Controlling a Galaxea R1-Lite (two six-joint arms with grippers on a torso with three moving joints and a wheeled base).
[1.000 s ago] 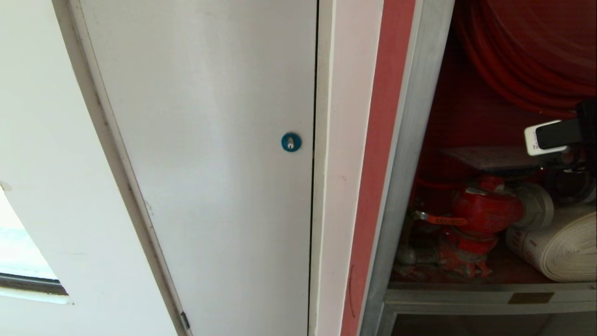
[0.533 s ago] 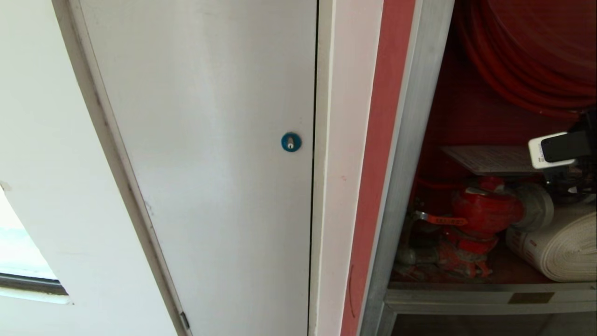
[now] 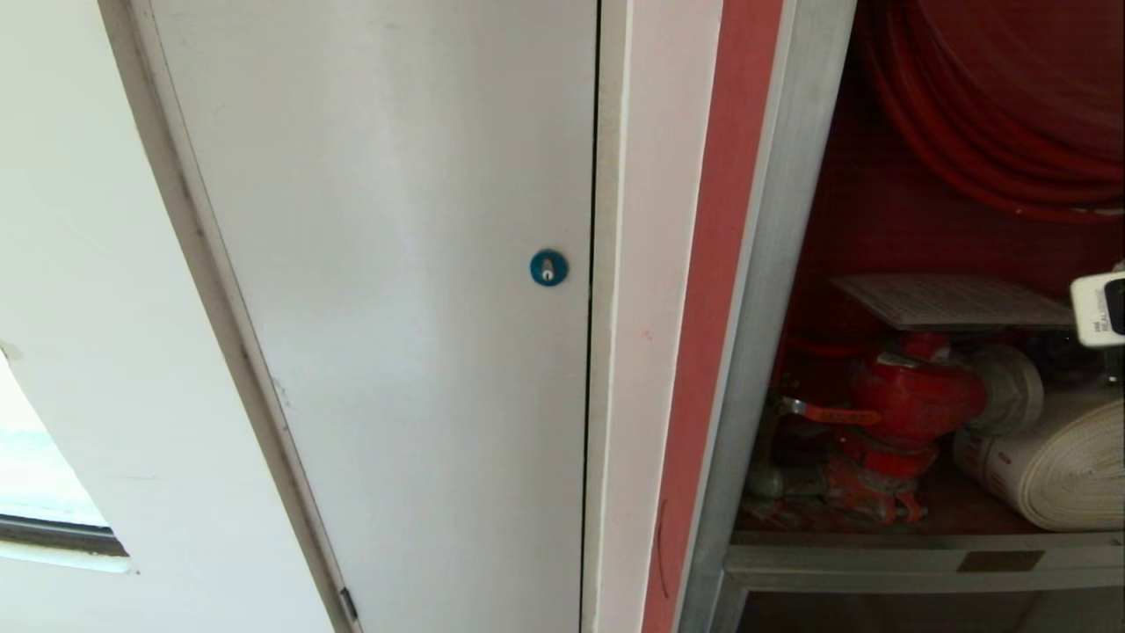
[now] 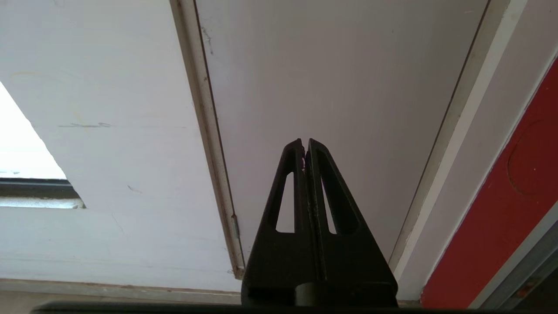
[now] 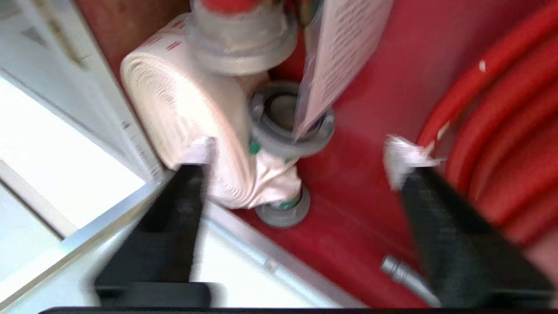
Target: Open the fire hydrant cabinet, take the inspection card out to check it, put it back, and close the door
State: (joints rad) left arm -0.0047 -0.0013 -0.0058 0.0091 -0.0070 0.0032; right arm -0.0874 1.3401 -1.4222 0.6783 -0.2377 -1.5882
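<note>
The fire hydrant cabinet (image 3: 773, 264) stands open, showing a red hose (image 3: 984, 132) and a red valve (image 3: 914, 396) inside. The inspection card (image 3: 954, 301), in its clear sleeve, lies flat on top of the valve. The right wrist view shows the card (image 5: 344, 56) ahead of my right gripper (image 5: 301, 161), which is open, holds nothing and is apart from the card. Only a white part of the right arm (image 3: 1100, 309) shows at the head view's right edge. My left gripper (image 4: 305, 146) is shut and parked facing a white door. The cabinet's door is out of view.
A rolled white hose (image 3: 1055, 466) with grey couplings (image 5: 290, 120) lies on the cabinet floor right of the valve. A plain white door with a round blue lock (image 3: 547, 267) is left of the cabinet. The silver sill (image 3: 914, 558) borders the opening below.
My right arm has drawn back to the right, almost out of the head view. The inspection card stays lying on the valve.
</note>
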